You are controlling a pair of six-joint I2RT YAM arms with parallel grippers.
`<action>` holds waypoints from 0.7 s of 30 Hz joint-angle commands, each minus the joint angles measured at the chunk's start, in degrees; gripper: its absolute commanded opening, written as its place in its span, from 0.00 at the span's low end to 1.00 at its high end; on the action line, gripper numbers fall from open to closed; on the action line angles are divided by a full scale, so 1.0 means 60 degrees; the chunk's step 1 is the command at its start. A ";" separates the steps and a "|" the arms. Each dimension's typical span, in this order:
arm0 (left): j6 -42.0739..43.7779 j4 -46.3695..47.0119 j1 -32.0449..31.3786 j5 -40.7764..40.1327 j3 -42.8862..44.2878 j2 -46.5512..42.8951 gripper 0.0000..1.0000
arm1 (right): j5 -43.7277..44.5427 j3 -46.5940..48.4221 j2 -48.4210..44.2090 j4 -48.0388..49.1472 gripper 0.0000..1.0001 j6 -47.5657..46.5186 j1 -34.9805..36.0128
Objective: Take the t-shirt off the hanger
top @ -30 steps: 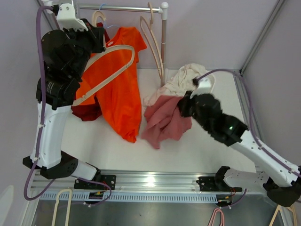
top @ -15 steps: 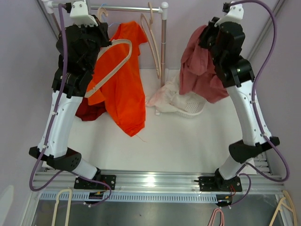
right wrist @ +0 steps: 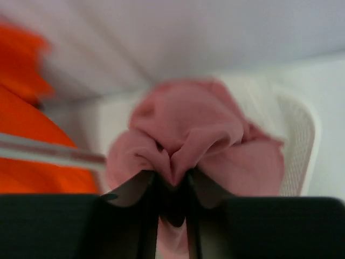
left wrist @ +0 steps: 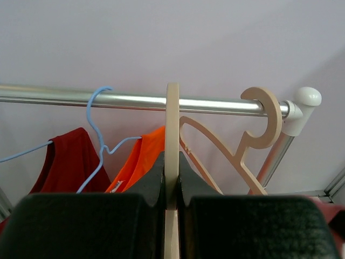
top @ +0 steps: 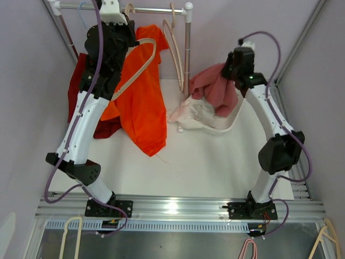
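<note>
Stowing step, by judgement. Right gripper (right wrist: 172, 189) pinched pink t-shirt (right wrist: 183, 129) over white basket (top: 229, 123); left gripper (left wrist: 172, 183) clamped bare wooden hanger (left wrist: 172, 135) near rail (left wrist: 135, 101). Next move called for: letting the shirt drop, then hooking the hanger.

The t-shirt (top: 143, 102) is plain bright orange, and the garment (top: 75, 81) beside it is dark red. The hanger (left wrist: 172, 118) in the black left claw (left wrist: 172, 181) is pale beige wood; the wire hanger (left wrist: 96, 141) is light blue. The right claw (right wrist: 172, 194), also black, pinches a plain dusty pink shirt (right wrist: 188, 129). The basket (top: 229, 127) is white, the cloth (top: 188, 114) inside cream, the rail (left wrist: 135, 101) silver, the desk (top: 205, 162) white.
</note>
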 commanded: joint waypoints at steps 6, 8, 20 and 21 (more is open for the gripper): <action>0.0399 0.1809 0.0105 0.0686 0.0082 0.0425 0.01 | -0.0971 -0.1638 0.2865 -0.1226 0.49 0.0751 -0.0132; 0.0675 0.1970 0.0105 0.0774 0.0171 0.0615 0.01 | -0.0869 -0.2016 0.2428 -0.0718 0.96 0.0751 -0.0147; 0.0238 0.2528 0.0134 0.1565 0.1033 0.1728 0.01 | -0.0223 -0.2195 -0.1470 -0.0640 0.99 0.0195 -0.0161; 0.0223 0.2498 0.0134 0.1594 0.1137 0.1831 0.01 | -0.0238 -0.2180 -0.1602 -0.0640 1.00 0.0137 -0.0147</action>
